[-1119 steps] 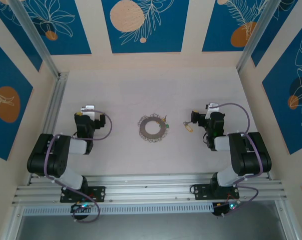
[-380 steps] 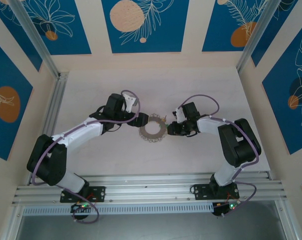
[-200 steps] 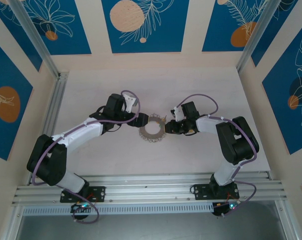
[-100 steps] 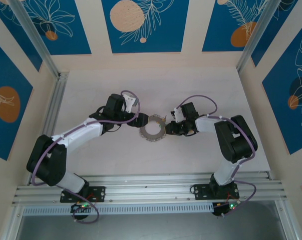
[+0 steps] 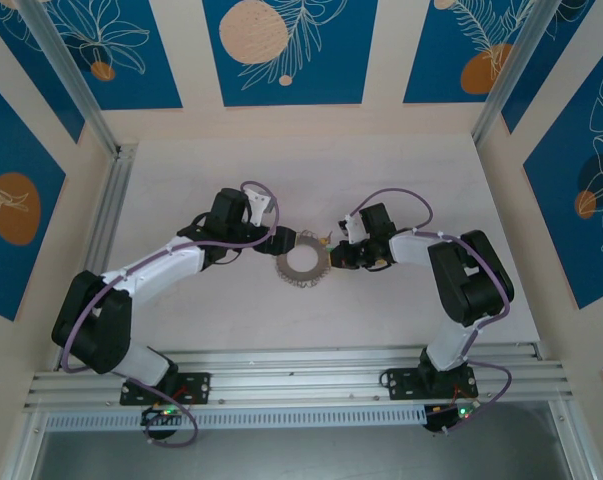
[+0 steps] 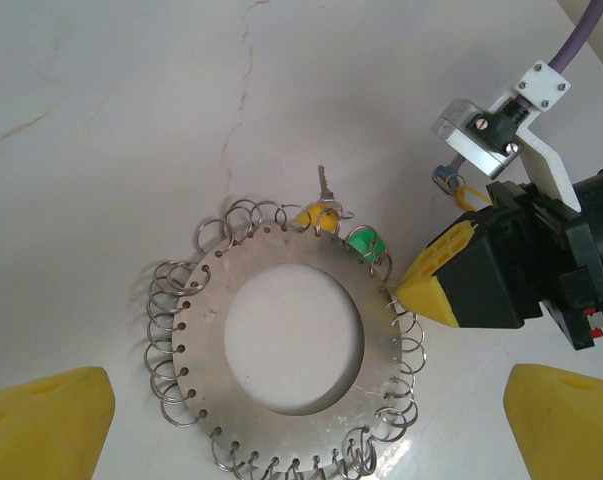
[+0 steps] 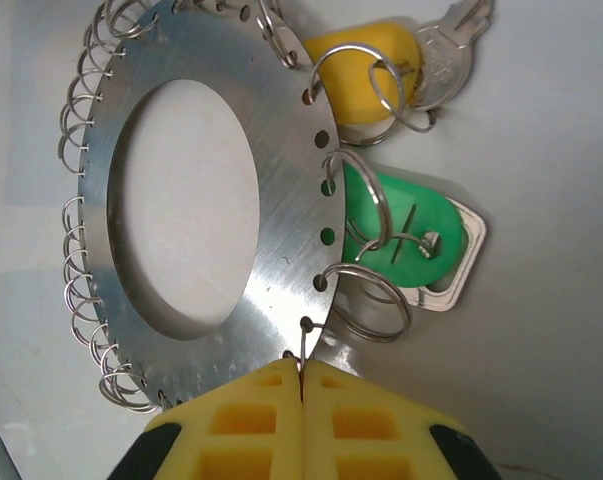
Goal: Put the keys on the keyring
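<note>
The keyring [image 5: 303, 263] is a flat grey metal disc [image 6: 203, 330] with a hollow centre and small wire loops round its rim, lying mid-table. Two keys hang on loops at its right rim: a yellow-headed one [image 7: 366, 70] [image 6: 315, 215] and a green-headed one [image 7: 413, 235] [image 6: 364, 243]. My right gripper [image 7: 303, 385] [image 5: 333, 256] is shut, its yellow fingertips [image 6: 421, 290] pinching a thin wire loop of the keyring just below the green key. My left gripper [image 6: 306, 400] [image 5: 283, 240] hovers open over the ring's left side, its fingers [image 6: 46, 420] wide apart.
A small blue item with a yellow loop [image 6: 453, 183] lies on the table beyond the right gripper. Pale bare tabletop [image 5: 231, 170] surrounds the ring. Aluminium rails [image 5: 111, 200] run along the left side and the near edge.
The right gripper's fingers have closed onto a wire loop at the ring's right rim. The left arm has reached in toward the keyring, which has stayed in place.
</note>
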